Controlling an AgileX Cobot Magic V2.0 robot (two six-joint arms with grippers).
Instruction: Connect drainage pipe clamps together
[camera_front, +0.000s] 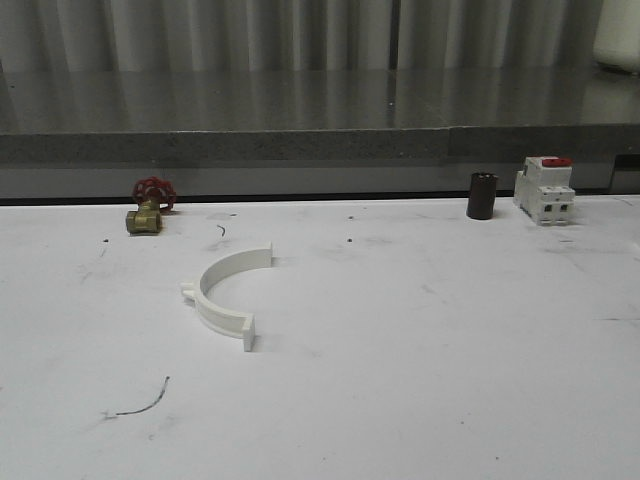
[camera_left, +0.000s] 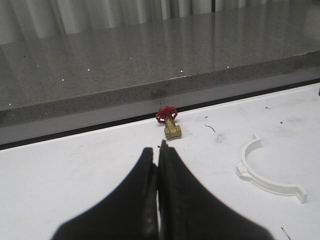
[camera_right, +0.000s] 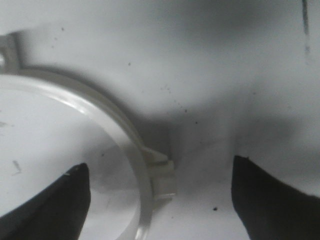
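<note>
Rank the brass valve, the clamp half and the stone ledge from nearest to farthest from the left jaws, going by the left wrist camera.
Seen from the left gripper, jaws shut:
1. Brass valve with its red handwheel, straight ahead on the white table.
2. Clamp half, off to one side of the gripper; close to the valve in range, so this call is tentative.
3. Stone ledge, behind the valve at the table's back edge.

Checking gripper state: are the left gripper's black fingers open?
No, the left gripper has its black fingers pressed together, holding nothing.
</note>
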